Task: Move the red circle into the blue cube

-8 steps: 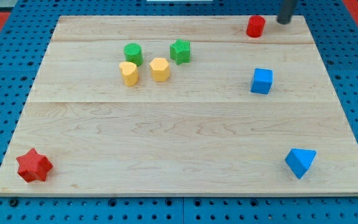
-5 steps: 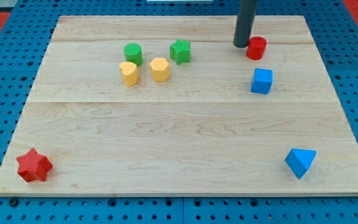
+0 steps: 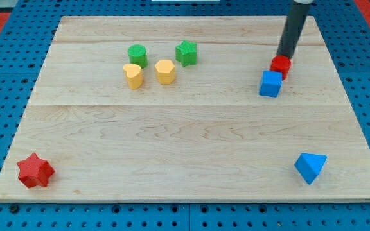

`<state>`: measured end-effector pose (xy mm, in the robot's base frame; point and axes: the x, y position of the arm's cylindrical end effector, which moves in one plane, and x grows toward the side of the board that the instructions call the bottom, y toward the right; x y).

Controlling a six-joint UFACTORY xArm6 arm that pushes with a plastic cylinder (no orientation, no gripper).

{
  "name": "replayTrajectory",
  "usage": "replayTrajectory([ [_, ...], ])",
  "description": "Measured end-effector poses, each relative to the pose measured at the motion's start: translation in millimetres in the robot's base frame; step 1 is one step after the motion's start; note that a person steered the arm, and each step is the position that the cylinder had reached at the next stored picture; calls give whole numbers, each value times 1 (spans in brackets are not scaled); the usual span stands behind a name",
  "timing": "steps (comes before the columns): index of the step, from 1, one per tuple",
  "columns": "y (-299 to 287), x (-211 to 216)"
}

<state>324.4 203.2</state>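
The red circle [image 3: 281, 65], a short red cylinder, sits at the view's right, touching the upper right corner of the blue cube [image 3: 270, 84]. My tip [image 3: 284, 56] is at the red circle's top edge, right behind it, with the rod rising up and to the right out of the view.
A green circle [image 3: 137, 55], a green star [image 3: 186, 52] and two yellow blocks [image 3: 133, 75] [image 3: 165, 70] cluster at upper left. A red star [image 3: 35, 171] lies at the bottom left corner. A blue triangle [image 3: 310, 167] lies at bottom right. The wooden board [image 3: 185, 141] rests on blue pegboard.
The red circle moved down and right from the board's top edge until it met the blue cube. My tip went from its left side to just above it.
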Motion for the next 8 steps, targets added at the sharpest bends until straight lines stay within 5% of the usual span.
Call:
replayTrajectory([
  [3,-68,32],
  [8,-13,54],
])
